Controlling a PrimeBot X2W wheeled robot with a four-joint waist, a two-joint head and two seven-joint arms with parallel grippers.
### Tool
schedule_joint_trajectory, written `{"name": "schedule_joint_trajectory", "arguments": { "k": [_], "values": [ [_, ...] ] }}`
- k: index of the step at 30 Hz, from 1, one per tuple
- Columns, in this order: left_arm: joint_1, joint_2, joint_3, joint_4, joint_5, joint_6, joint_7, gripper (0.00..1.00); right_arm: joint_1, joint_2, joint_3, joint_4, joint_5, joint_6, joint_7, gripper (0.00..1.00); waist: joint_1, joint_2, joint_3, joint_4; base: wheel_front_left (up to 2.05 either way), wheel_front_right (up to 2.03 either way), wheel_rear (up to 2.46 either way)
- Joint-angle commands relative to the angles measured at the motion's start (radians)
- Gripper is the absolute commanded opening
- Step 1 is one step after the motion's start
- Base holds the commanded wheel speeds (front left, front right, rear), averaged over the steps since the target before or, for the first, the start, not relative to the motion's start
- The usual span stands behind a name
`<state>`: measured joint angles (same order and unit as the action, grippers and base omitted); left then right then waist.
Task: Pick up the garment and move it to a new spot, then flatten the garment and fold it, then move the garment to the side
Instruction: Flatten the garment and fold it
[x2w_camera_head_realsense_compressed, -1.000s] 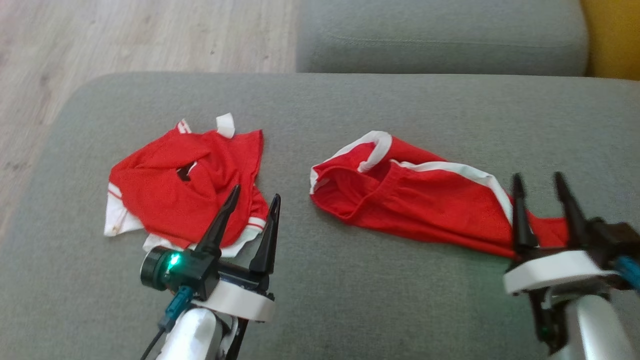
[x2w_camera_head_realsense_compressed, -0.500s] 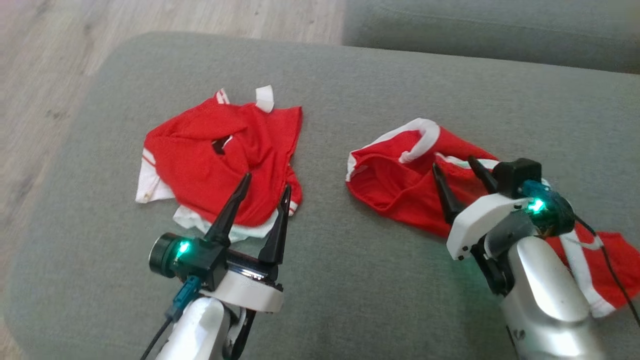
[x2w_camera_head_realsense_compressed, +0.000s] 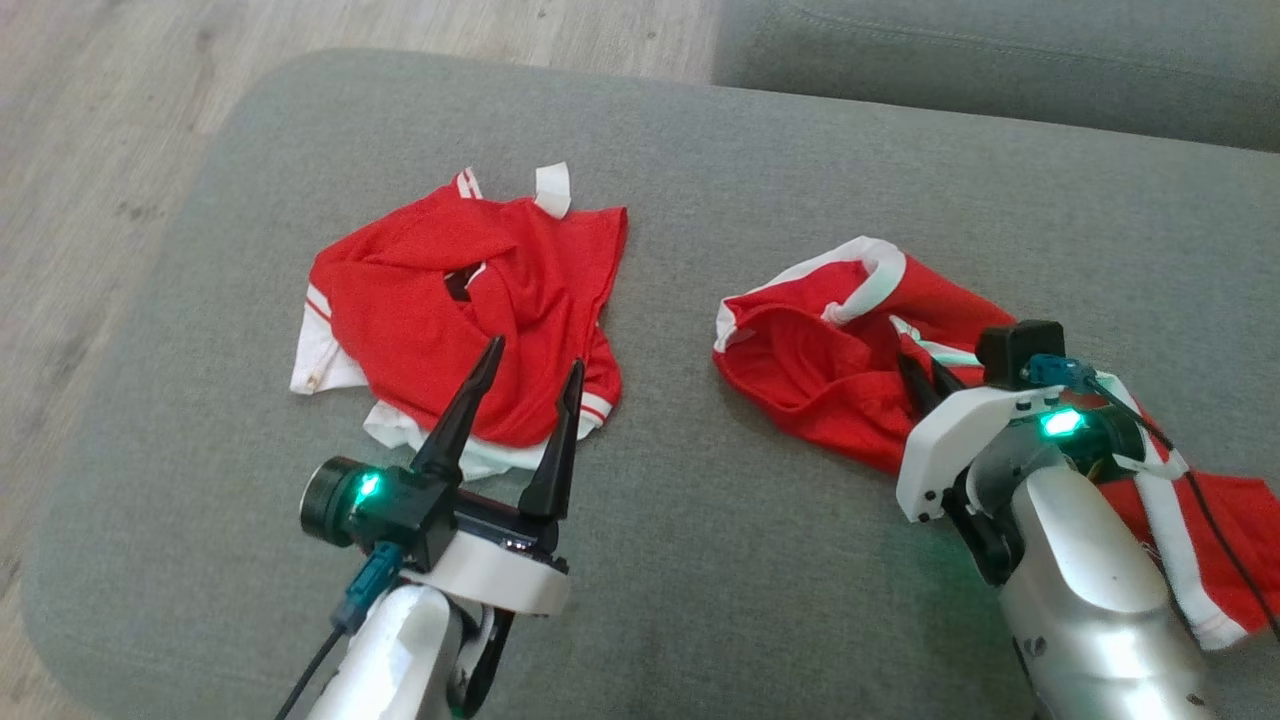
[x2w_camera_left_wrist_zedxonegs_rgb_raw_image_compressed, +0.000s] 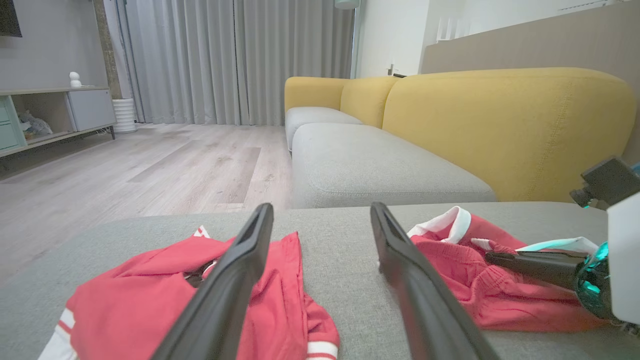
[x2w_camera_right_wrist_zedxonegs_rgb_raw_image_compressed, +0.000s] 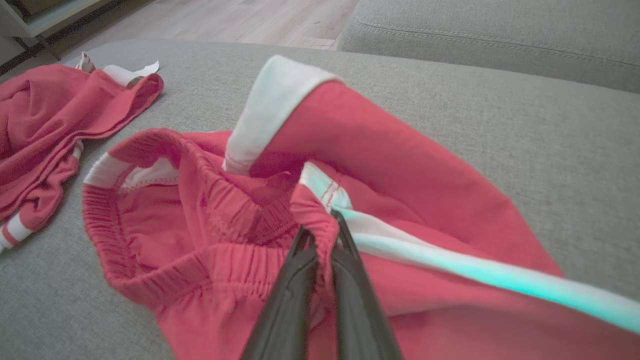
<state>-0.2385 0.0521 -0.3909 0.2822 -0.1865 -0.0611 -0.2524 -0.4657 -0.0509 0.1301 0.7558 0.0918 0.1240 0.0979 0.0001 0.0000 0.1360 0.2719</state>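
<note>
The garment (x2w_camera_head_realsense_compressed: 800, 365), red shorts with white side stripes, lies crumpled on the right half of the grey cushion. My right gripper (x2w_camera_head_realsense_compressed: 922, 370) is shut on a fold of its elastic waistband; the right wrist view shows the red fabric (x2w_camera_right_wrist_zedxonegs_rgb_raw_image_compressed: 425, 165) pinched between the fingertips of that gripper (x2w_camera_right_wrist_zedxonegs_rgb_raw_image_compressed: 321, 227). My left gripper (x2w_camera_head_realsense_compressed: 536, 355) hangs open and holds nothing, just above the near edge of a second red garment (x2w_camera_head_realsense_compressed: 470, 290), a crumpled shirt with white trim. In the left wrist view the open left gripper (x2w_camera_left_wrist_zedxonegs_rgb_raw_image_compressed: 321, 207) points between the shirt (x2w_camera_left_wrist_zedxonegs_rgb_raw_image_compressed: 150, 305) and the shorts (x2w_camera_left_wrist_zedxonegs_rgb_raw_image_compressed: 460, 280).
Both garments rest on a wide grey couch cushion (x2w_camera_head_realsense_compressed: 700, 560). Another grey cushion (x2w_camera_head_realsense_compressed: 1000, 60) lies beyond it, and a yellow backrest (x2w_camera_left_wrist_zedxonegs_rgb_raw_image_compressed: 500, 125) stands at the right. Wooden floor (x2w_camera_head_realsense_compressed: 100, 150) drops off along the left edge.
The head camera has shifted. My right gripper moved from the shorts' leg end to the waistband and shut on it. The left gripper stays open over the shirt.
</note>
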Motion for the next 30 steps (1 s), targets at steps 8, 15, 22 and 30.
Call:
{"name": "schedule_joint_trajectory", "arguments": {
  "k": [8,15,22,30],
  "values": [
    [-0.021,0.002,0.041,-0.026,0.006,0.006,-0.009,1.00,0.015,0.001,0.095,-0.096,0.077,0.007,-0.094,0.00,-0.0001,0.0000,-0.047,-0.053,0.00,0.00,0.00],
    [0.001,0.010,0.053,-0.024,0.011,0.006,-0.009,1.00,0.140,0.001,0.181,-0.281,0.125,0.007,-0.120,0.00,-0.0001,0.0000,-0.086,-0.091,0.00,0.00,0.00],
    [0.010,0.015,0.061,-0.026,0.012,0.007,-0.009,1.00,0.274,0.001,0.290,-0.431,0.143,0.007,-0.072,0.00,-0.0001,0.0000,-0.102,-0.116,0.00,0.00,0.00],
    [0.018,0.015,0.060,-0.027,0.014,0.005,-0.009,1.00,0.351,0.001,0.381,-0.496,0.154,0.007,-0.045,1.00,-0.0001,0.0000,-0.108,-0.143,0.00,0.00,0.00]
  ]
}}
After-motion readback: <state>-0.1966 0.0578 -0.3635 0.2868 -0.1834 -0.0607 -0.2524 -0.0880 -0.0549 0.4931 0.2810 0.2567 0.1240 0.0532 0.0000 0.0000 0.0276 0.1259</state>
